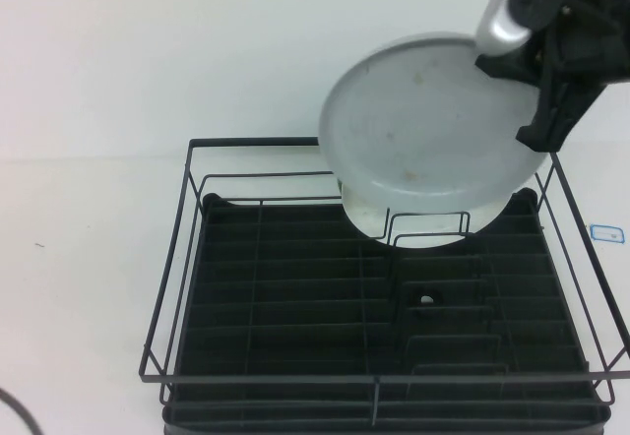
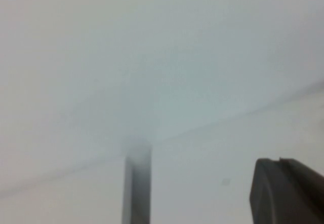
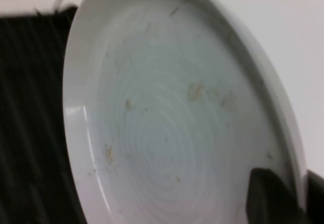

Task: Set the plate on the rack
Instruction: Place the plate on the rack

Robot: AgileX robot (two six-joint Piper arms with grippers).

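Right gripper [image 1: 539, 86] is being seen clamped on the rim of the plate [image 1: 433, 125]; in the right wrist view a dark finger [image 3: 271, 196] is lying on the plate's inner face right at the rim, so the grasp is judged as holding

Plate is being carried tilted, almost on edge, hanging from the gripper, with its lower edge in front of the top wires at the far side of the rack [image 1: 384, 317]. Whether it is already touching a divider or the tray cannot be told. Progress is judged as late transport: pickup is done; seating between dividers and release are left

Plate: round, pale grey-white, matte, shallow raised rim, faint concentric rings, small brownish specks on the face. Rack: black wire, rectangular, upright dividers over a slatted black tray, spreading out below the gripper and toward the camera

Left gripper is not being shown in the high view; the left wrist view is giving only a dark finger [image 2: 286, 191] over a plain white surface, well away from the work, so its opening cannot be told
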